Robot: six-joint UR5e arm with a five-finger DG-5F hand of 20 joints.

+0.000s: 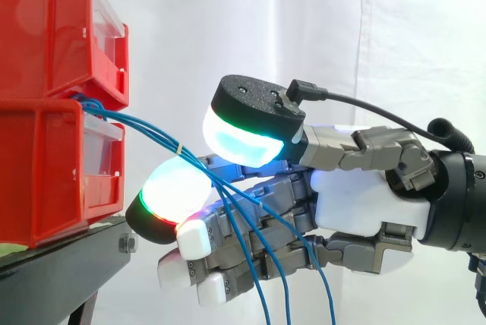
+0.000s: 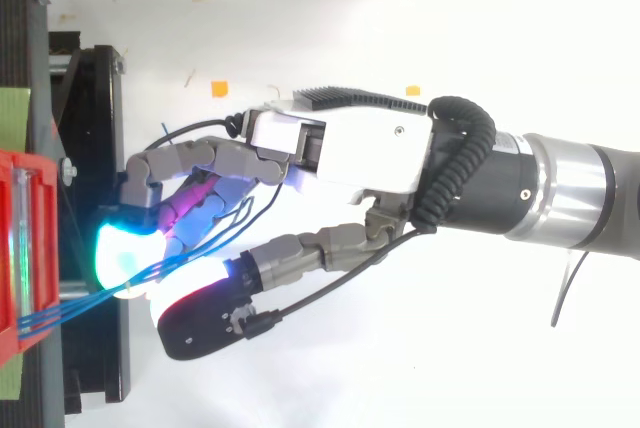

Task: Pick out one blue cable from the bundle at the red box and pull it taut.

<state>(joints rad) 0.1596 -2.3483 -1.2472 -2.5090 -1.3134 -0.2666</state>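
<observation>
Just right of the red box (image 1: 45, 165), the blue cables (image 1: 144, 129) slanted down from it across the hand (image 1: 357, 203), which gaped unclenched, thumb above, fingers (image 1: 171, 188) beneath them.

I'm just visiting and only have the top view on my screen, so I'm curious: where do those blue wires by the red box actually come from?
Observer: In the side view the blue cables come out between the upper red bin and the lower red bin it sits on.
Visitor: Are they loose?
Observer: A small pale band ties them together just off the bins.
Visitor: And after that?
Observer: They fan out and hang down in front of the hand, past the picture's bottom edge.
</observation>
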